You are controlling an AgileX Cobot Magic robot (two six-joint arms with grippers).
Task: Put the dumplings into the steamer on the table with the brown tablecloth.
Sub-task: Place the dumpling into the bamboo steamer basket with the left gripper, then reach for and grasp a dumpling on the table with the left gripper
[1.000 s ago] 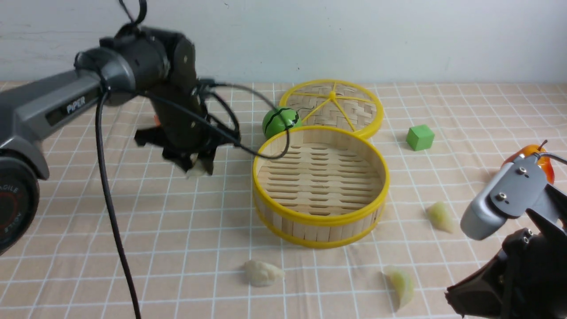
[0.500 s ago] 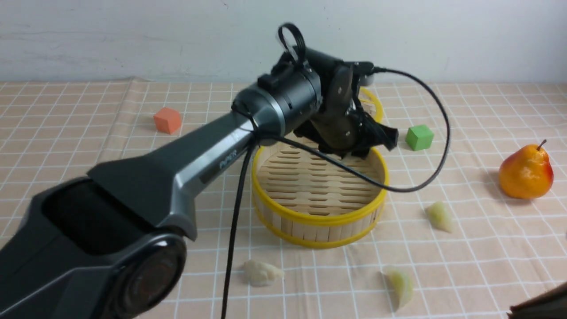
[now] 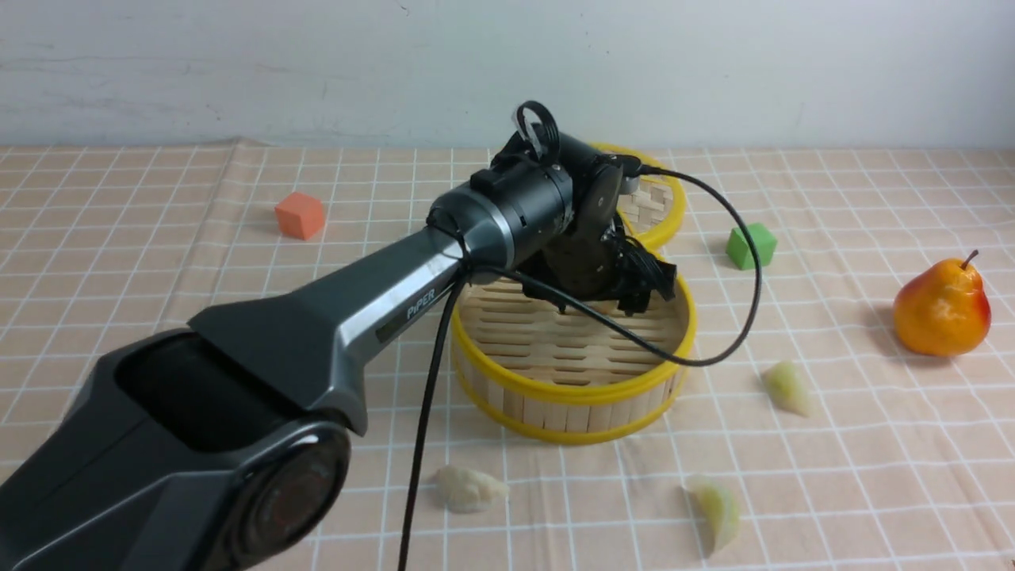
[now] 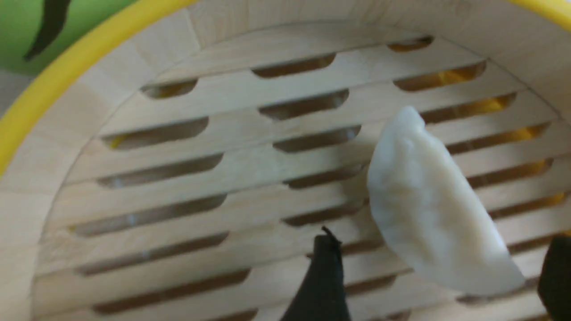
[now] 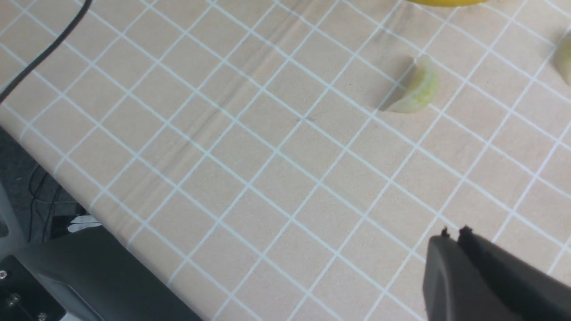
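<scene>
**Release of the first dumpling.** The left gripper point(image 3: 614, 297), which a second ago carried a white dumpling over the cloth to the left of the steamer point(image 3: 571, 388), now hangs inside the steamer's yellow rim, towards the far wall. Its jaws stand wide apart. In the left wrist view the white dumpling point(image 4: 428, 209) lies on the slatted floor between the two fingers, apparently free of both. One of four is therefore judged delivered.

Three dumplings remain on the brown tablecloth point(image 3: 158, 262):
- a second white dumpling point(image 3: 468, 488) in front of the steamer, towards the left;
- a green dumpling point(image 3: 718, 511) in front, towards the right;
- another green dumpling point(image 3: 787, 387) just beside the steamer's right wall.

The right arm has left the front view, uncovering the pear point(image 3: 942, 308). The right gripper point(image 5: 454, 232) is closed and empty, poised over cloth near the desk's front edge.

**Clearance.** The steamer wall rings the left gripper, so a straight upward exit looks safest. Its cable point(image 3: 737, 317) droops across the right-hand rim and could snag. The woven lid point(image 3: 658, 206) sits close behind the steamer. The green cube point(image 3: 751, 246) and orange cube point(image 3: 300, 215) stand well apart from it. Open cloth surrounds each remaining dumpling, and the two front ones lie well in from the desk's edge.
</scene>
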